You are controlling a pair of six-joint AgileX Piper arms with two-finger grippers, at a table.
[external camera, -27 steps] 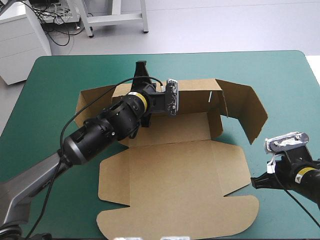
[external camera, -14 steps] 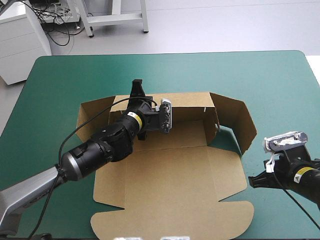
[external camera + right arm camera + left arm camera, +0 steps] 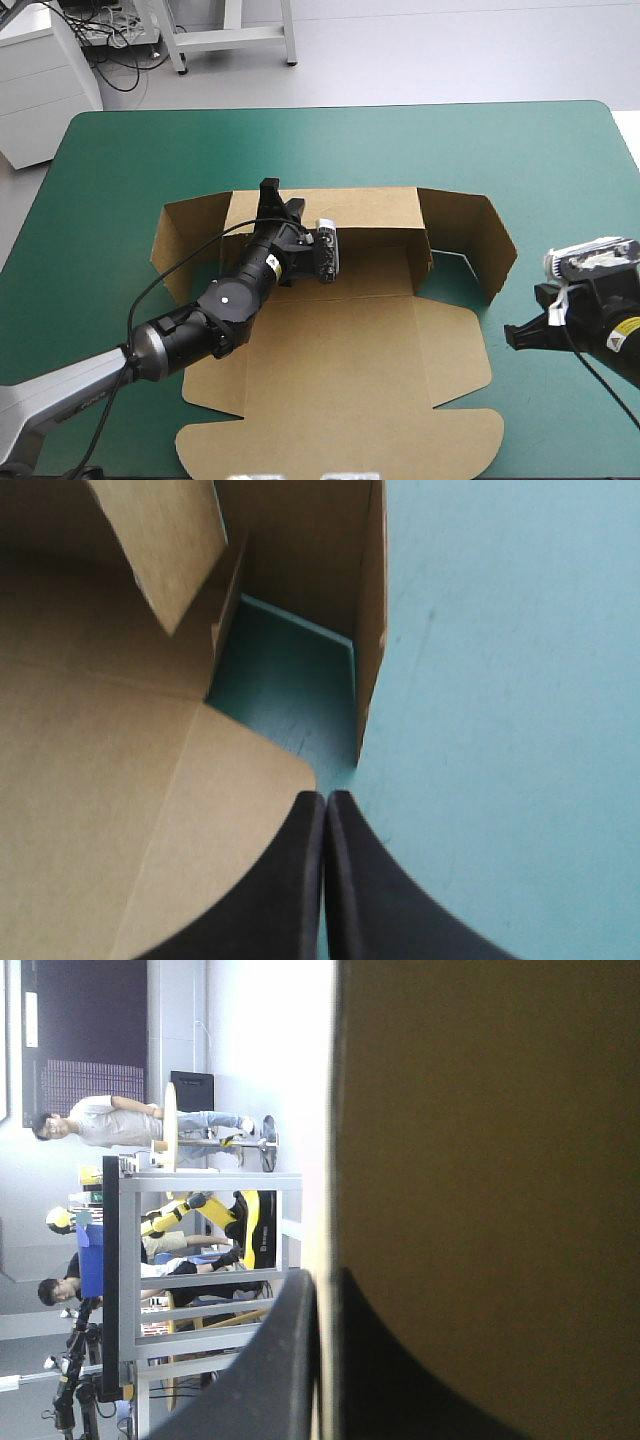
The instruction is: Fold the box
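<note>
The brown box (image 3: 340,370) lies mid-table on the teal-green cover (image 3: 110,160), its long axis left to right and its far wall raised. The left gripper (image 3: 269,192) pinches that wall a bit left of its middle. The right gripper (image 3: 514,336), pressed together and empty, sits just right of the box. The raised right flap (image 3: 470,235) stands beyond it, nearer this arm.

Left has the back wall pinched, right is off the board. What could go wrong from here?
The left gripper pinches only the top edge of the rear wall; a hard pull may crease the box or slide it.
The right side wall stands untucked at an angle, the right gripper off it; it may flop outward.
</note>
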